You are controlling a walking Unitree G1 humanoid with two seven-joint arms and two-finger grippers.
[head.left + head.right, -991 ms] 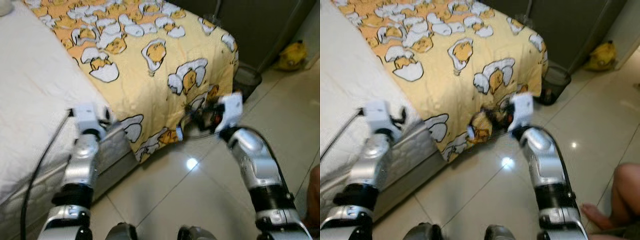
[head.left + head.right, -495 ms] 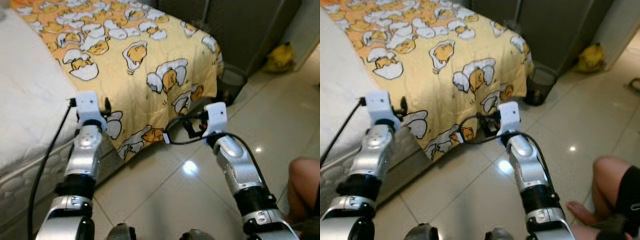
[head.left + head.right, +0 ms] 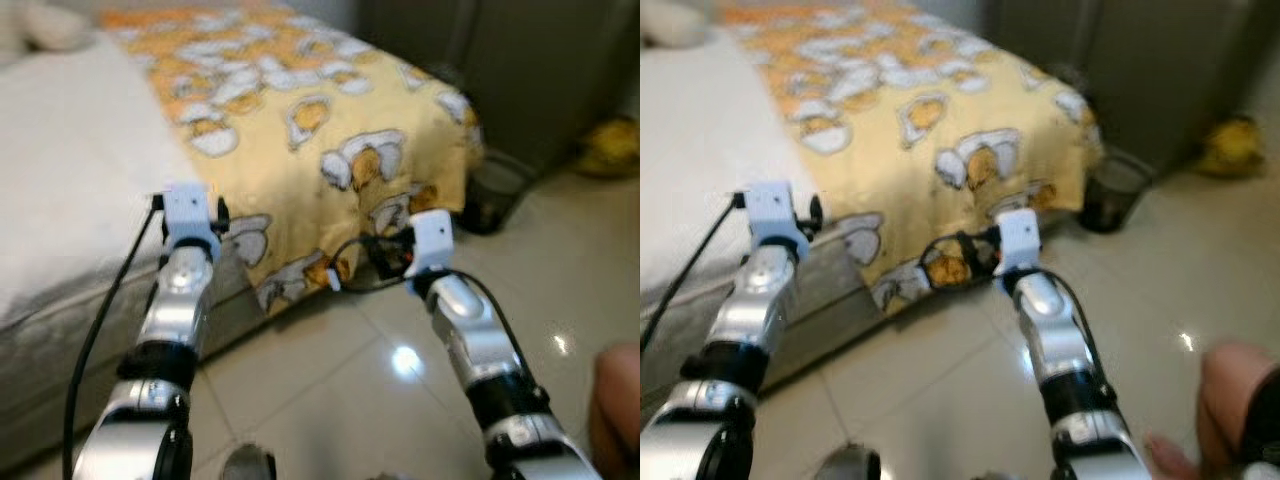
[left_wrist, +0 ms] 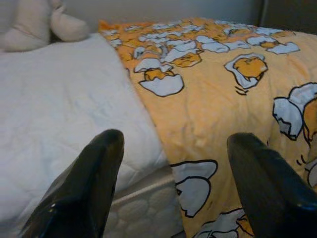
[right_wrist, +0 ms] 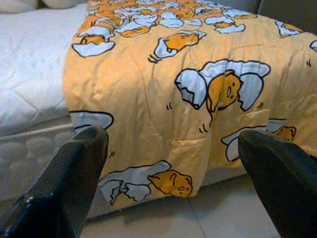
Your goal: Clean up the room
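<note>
A yellow blanket (image 3: 330, 130) printed with egg cartoons covers the far half of a bed and hangs over its side down toward the floor. The near half shows the white quilted mattress cover (image 3: 70, 180). My left gripper (image 4: 176, 139) is open and empty, held at the bed's side where white cover meets blanket. My right gripper (image 5: 173, 136) is also open and empty, a short way in front of the blanket's hanging lower edge (image 5: 148, 183). In the left eye view both arms reach forward, the left (image 3: 190, 225) and the right (image 3: 390, 258).
A black mesh waste bin (image 3: 497, 190) stands on the glossy tiled floor (image 3: 330, 380) past the bed's corner, beside a dark wardrobe (image 3: 520, 60). A yellow object (image 3: 610, 148) lies far right. A person's knee (image 3: 618, 400) is at lower right. A plush toy (image 4: 39, 22) sits on the bed.
The camera has shifted and pulled back, so more of the bed's white side shows. Both arms keep about the same raised pose before the blanket edge.
</note>
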